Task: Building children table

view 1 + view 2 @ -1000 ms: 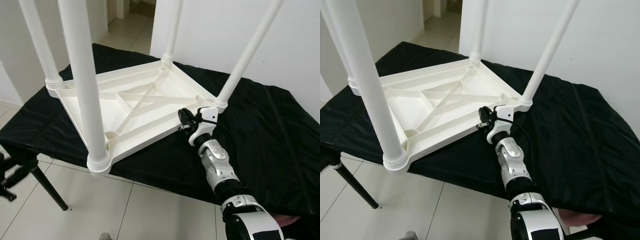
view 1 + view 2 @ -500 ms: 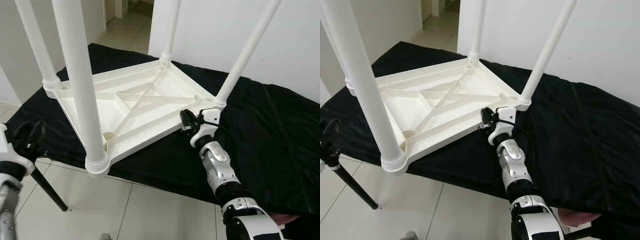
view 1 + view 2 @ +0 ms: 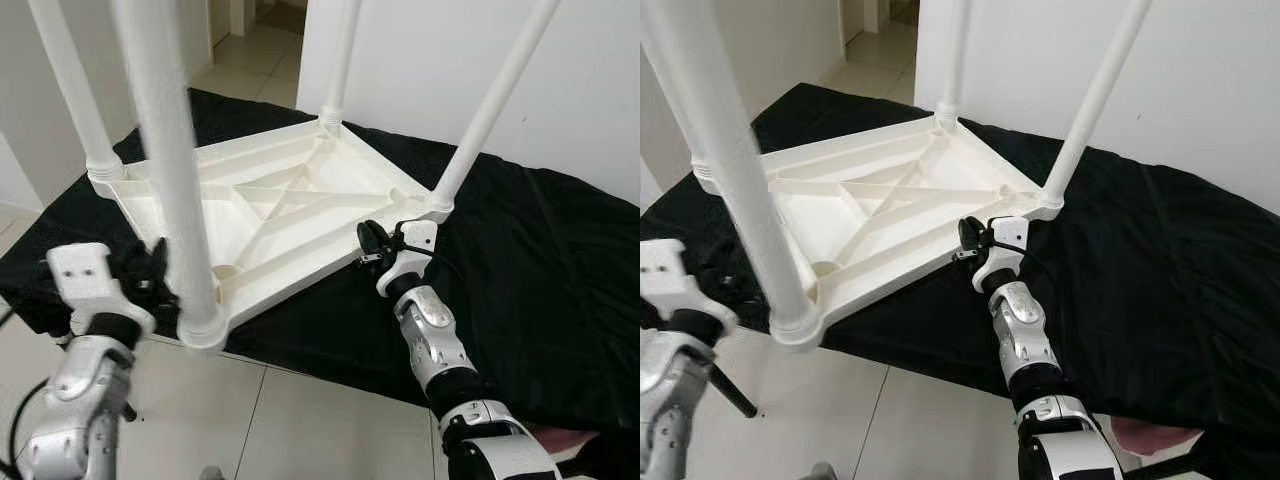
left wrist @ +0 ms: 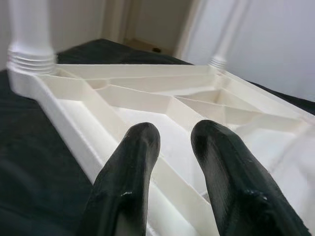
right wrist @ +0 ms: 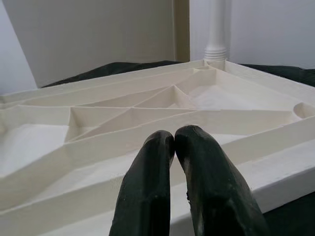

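Note:
A white plastic children's table (image 3: 270, 215) lies upside down on a black-draped bench (image 3: 520, 250), its four legs pointing up. The nearest leg (image 3: 170, 170) rises from the front corner, which overhangs the bench edge. My left gripper (image 3: 155, 272) sits just left of that corner, and in the left wrist view it (image 4: 174, 137) is open, aimed across the table's ribbed underside (image 4: 162, 98). My right gripper (image 3: 372, 243) rests against the table's right front rim. Seen from the right wrist, it (image 5: 173, 137) is shut, with the rim (image 5: 275, 167) just beyond its tips.
Tiled floor (image 3: 300, 420) lies below the bench's front edge, and a black support leg (image 3: 730, 395) slants down at the left. A white wall (image 3: 430, 60) stands behind, with a doorway at the back left. The bench's right half is bare black cloth.
My left arm has come in from the left, and its gripper now sits beside the table's front corner. The right gripper has stayed at the rim.

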`<state>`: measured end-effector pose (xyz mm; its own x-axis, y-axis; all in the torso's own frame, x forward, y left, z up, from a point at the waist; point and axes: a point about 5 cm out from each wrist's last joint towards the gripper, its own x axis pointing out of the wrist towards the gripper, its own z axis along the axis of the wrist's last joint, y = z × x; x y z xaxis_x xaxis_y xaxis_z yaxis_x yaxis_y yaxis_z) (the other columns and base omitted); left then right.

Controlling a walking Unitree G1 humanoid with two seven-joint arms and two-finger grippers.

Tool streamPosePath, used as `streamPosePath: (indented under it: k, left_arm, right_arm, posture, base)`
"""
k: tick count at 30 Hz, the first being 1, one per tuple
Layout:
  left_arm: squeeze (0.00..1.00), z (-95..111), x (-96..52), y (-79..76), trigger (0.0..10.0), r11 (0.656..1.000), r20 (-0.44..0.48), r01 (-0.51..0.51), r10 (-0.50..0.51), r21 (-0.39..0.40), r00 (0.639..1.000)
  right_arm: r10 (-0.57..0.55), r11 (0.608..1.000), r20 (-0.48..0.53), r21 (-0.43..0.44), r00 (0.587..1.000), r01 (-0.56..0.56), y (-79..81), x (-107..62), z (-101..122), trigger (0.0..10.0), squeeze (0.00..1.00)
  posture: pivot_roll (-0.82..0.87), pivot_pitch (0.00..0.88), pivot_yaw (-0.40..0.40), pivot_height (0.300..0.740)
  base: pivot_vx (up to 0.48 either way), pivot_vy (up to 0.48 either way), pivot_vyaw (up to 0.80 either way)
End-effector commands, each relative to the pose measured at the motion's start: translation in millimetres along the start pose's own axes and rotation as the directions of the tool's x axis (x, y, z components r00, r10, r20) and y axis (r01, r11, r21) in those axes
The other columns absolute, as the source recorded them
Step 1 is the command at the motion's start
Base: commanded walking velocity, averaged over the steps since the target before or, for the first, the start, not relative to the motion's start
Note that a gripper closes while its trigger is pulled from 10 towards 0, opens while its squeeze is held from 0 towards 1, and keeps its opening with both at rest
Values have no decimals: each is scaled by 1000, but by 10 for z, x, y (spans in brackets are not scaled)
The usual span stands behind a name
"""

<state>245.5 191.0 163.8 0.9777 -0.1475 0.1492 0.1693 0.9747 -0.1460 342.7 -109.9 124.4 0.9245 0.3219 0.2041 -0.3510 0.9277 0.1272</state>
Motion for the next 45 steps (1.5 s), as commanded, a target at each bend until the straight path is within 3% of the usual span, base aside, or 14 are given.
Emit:
streamPosePath:
  k: [1,5,7,8,9,10,11,17,18,24,36,39,45]
  left_arm:
    - [0,-70,44,-177,10000,992,-28,125,-125,-8,992]
    - [0,-128,147,-339,10000,981,-48,195,-195,4,980]
    - [0,-128,147,-339,10000,981,-48,195,-195,4,980]
    - [0,-143,182,-392,10000,976,-50,217,-217,-2,975]
    - [0,-161,309,-548,10000,957,-53,287,-288,-25,956]
    - [0,-161,309,-548,10000,957,-53,287,-288,-25,956]
    - [0,-161,388,-649,10000,939,-50,341,-342,-36,938]
    - [0,-169,460,-781,10000,905,-54,422,-425,-59,903]
    - [0,-186,492,-873,10000,883,-66,465,-469,-62,881]
    - [0,-214,536,-1034,10000,846,-65,527,-532,-76,845]
    - [0,-255,533,-1190,10000,821,-55,559,-568,-118,821]
    - [0,-217,577,-1298,10000,823,-32,552,-560,-135,828]
    - [0,-247,625,-1305,10000,837,-25,530,-538,-138,843]
  right_arm:
    - [-18,1000,-1,-11,1000,18,-12,-21,-9,10000,0]
    - [-59,998,14,-18,998,59,-19,-24,5,10000,0]
    - [-59,998,14,-18,998,59,-19,-24,5,10000,0]
    - [-73,997,17,-21,997,74,-22,-27,8,10000,0]
    - [-117,991,20,-55,993,118,-53,-57,11,10000,0]
    - [-117,991,20,-55,993,118,-53,-57,11,10000,0]
    - [-171,981,11,-87,985,171,-102,-87,-1,10000,0]
    - [-216,966,-14,-147,976,211,-142,-130,-40,10000,0]
    - [-238,956,-23,-180,971,231,-181,-163,-51,10000,0]
    - [-294,931,-22,-232,956,281,-319,-229,-21,10000,0]
    - [-335,897,1,-307,942,319,-415,-256,37,10000,0]
    - [-329,898,13,-305,944,317,-435,-266,70,10000,0]
    - [-293,915,3,-290,956,281,-418,-322,64,10000,0]
  posture:
    - [77,0,-68,740]
    - [42,0,-42,740]
    - [42,0,-42,740]
    - [31,0,-34,740]
    - [-9,0,-6,740]
    - [-9,0,-6,740]
    - [-34,0,12,740]
    - [-97,0,53,740]
    - [-123,0,61,740]
    - [-155,0,67,740]
    - [-165,0,47,740]
    - [-156,0,47,740]
    - [-143,0,24,740]
  base:
    - [0,0,0]
    - [0,0,0]
    - [0,0,0]
    - [0,0,0]
    - [0,0,0]
    - [0,0,0]
    - [0,0,0]
    - [0,0,0]
    - [0,0,0]
    - [0,0,0]
    - [0,0,0]
    - [0,0,0]
    - [0,0,0]
